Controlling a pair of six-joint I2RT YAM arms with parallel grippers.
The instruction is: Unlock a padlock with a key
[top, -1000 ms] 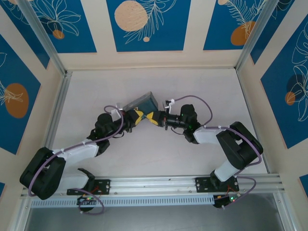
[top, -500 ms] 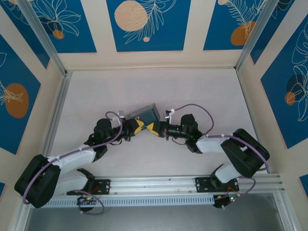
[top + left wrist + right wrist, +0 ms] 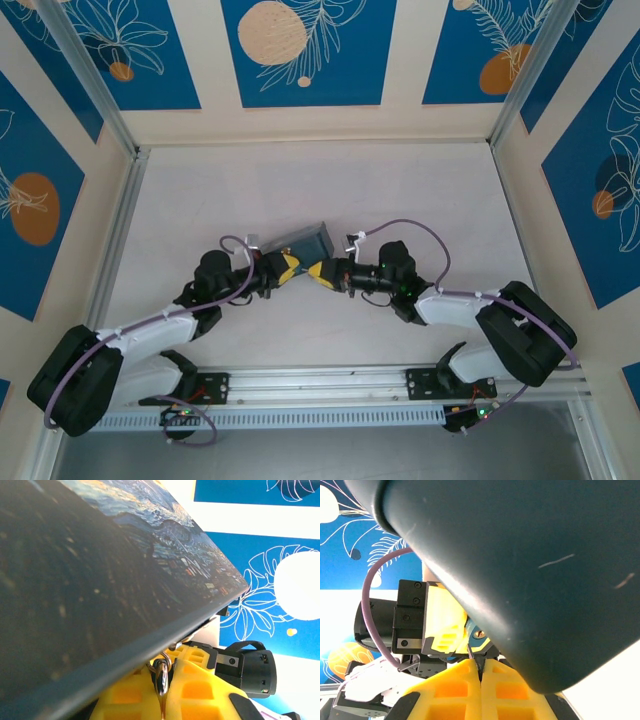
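Left hand [image 3: 289, 266] and right hand [image 3: 321, 272] meet tip to tip near the middle of the bench [image 3: 420, 190], just beside the near edge of the printed box [image 3: 306, 239]. Both arms reach low over the bench and bend inward toward each other.

In the left wrist view, the left hand's yellow fingers [image 3: 200, 692] are clamped on the padlock [image 3: 161, 674]. Its thin metal loop shows pinched in the seam between them, close under the box's dark edge.

In the right wrist view, the right hand's fingers [image 3: 455, 690] are pressed flat together on the key [image 3: 471, 656], a thin sliver rising out of the seam. Just beyond it, held in the left hand's tips, a small round brass spot marks the padlock's face. Key tip and brass spot sit very near each other; whether the key has entered cannot be told. The box's underside looms blurred across most of that view.
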